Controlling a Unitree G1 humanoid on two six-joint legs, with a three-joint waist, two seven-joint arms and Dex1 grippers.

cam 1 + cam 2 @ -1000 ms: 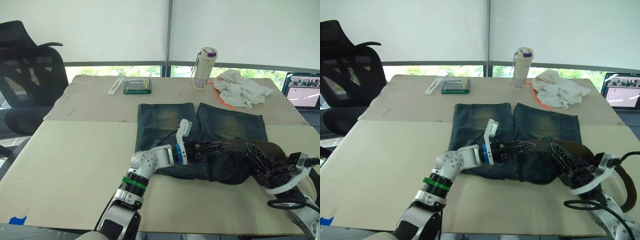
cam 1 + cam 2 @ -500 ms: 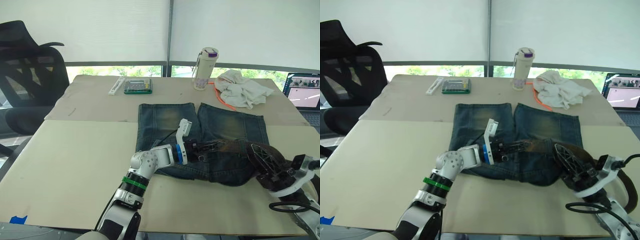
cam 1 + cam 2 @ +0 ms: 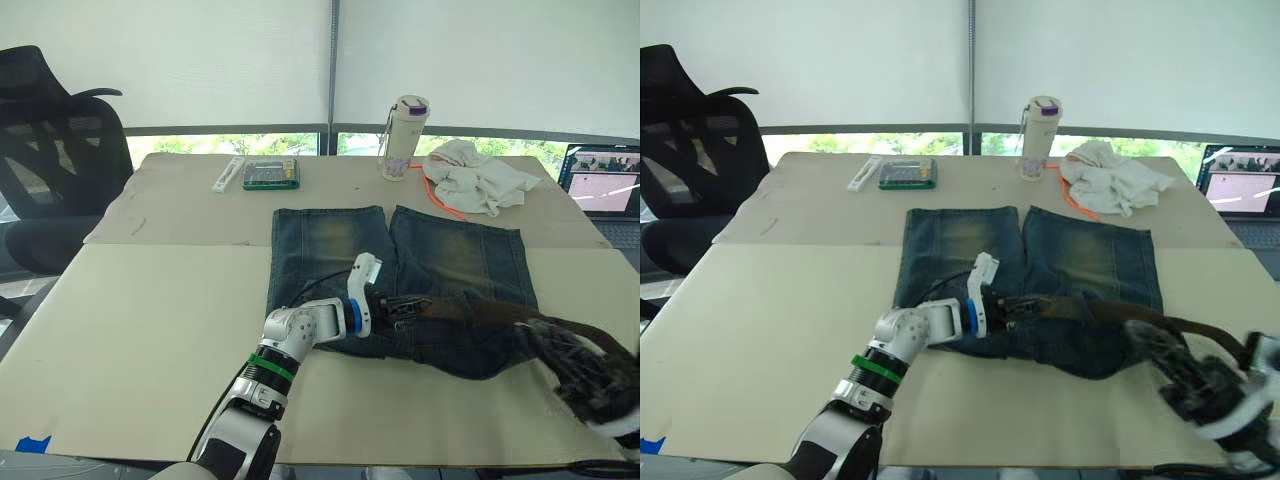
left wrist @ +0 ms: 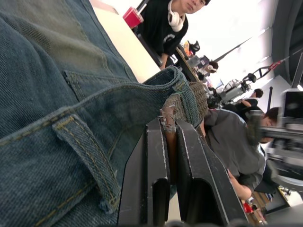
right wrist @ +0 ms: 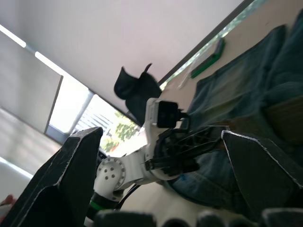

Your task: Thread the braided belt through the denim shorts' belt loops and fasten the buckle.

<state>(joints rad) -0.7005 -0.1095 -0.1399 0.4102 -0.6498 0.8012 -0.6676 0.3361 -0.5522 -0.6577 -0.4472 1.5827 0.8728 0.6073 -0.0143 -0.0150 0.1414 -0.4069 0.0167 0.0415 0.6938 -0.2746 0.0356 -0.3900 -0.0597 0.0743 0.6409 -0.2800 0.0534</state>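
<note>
The denim shorts (image 3: pixel 400 265) lie flat mid-table, waistband toward me. My left gripper (image 3: pixel 402 307) rests on the waistband, shut on the braided belt (image 3: pixel 1092 307). In the left wrist view the brown strap (image 4: pixel 171 146) is pinched between the two fingers (image 4: pixel 156 156), beside a folded-up waistband edge and one of the belt loops (image 4: pixel 87 151). From there the belt runs right along the waistband and curves off past the shorts' right side (image 3: pixel 1210 333). My right gripper (image 3: pixel 1170 360) hovers near the table's front right, open and holding nothing. The buckle is hidden.
At the far edge stand a bottle (image 3: pixel 404 137), a crumpled white cloth (image 3: pixel 482 175) with an orange cord, and a green case with a clear lid. A laptop (image 3: pixel 603 183) sits far right, a black chair (image 3: pixel 55 150) far left. People show in the left wrist view's background.
My left gripper closed on the belt at the waistband. My right gripper let go of the belt, opened wide and drew back toward the near right corner.
</note>
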